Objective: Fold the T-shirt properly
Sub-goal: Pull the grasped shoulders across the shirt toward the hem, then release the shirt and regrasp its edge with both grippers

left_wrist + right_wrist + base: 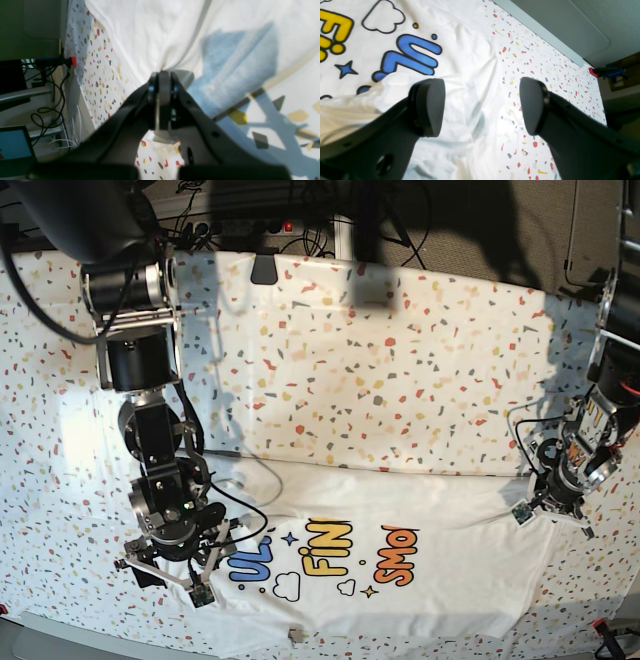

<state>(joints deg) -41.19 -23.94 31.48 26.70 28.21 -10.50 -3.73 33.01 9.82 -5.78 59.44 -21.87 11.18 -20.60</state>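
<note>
Closest to my lens in the right wrist view, the right pincer [482, 107] stands wide apart with nothing between its pads; one pad hangs over cloth at centre left, the other over bare speckled worktop [545, 62] at centre right. The side edge of the T-shirt [460, 75] runs straight through that gap, top to bottom of the frame, with blue lettering [412, 57] at upper left.

In the left wrist view the left pincer [162, 100] is clamped tight on a pinch of white cloth at mid-frame, the fabric fanning away toward the top in taut creases.

From the base view, the shirt lies spread print-up along the bottom of the frame, its long axis running left to right. My right pincer sits at its lower-left end, the left one at the right end, lifting that corner slightly.

I judge the next fold turns on the right pincer: the cloth edge lies directly beneath it, so it needs only drop and close, while the left lets go of its corner.
</note>
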